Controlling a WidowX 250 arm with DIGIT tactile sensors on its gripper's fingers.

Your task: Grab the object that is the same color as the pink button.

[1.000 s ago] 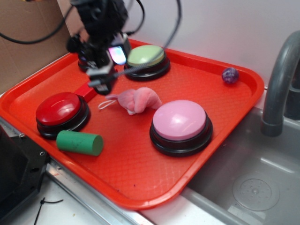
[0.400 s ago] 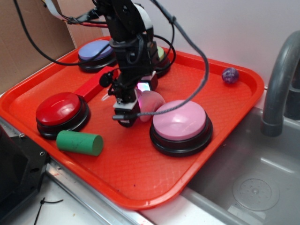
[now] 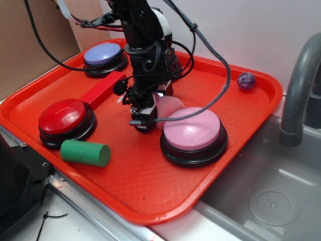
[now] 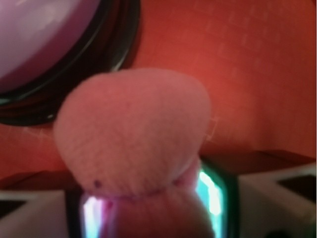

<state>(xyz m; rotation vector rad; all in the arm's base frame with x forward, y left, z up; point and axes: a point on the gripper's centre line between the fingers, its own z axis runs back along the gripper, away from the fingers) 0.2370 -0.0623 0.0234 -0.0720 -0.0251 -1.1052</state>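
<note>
On the red tray [image 3: 150, 191], a red button [image 3: 66, 120] and a green tube [image 3: 85, 152] are seen at the left. A blue button [image 3: 103, 56] is set at the upper left. In the middle, the claw [image 3: 143, 120] is lowered onto the pink toy [image 3: 168, 108] and is pinched around it. The toy [image 4: 133, 144] fills the wrist view. The pink button [image 3: 193, 133] is just to its right. A purple ball [image 3: 246, 80] is placed at the upper right.

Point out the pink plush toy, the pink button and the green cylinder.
pink plush toy [image 4: 131, 134]: wrist view, middle of its rounded fuzzy end.
pink button [image 3: 192, 128]: exterior view, centre of the glossy dome.
green cylinder [image 3: 84, 152]: exterior view, middle of its side.
</note>
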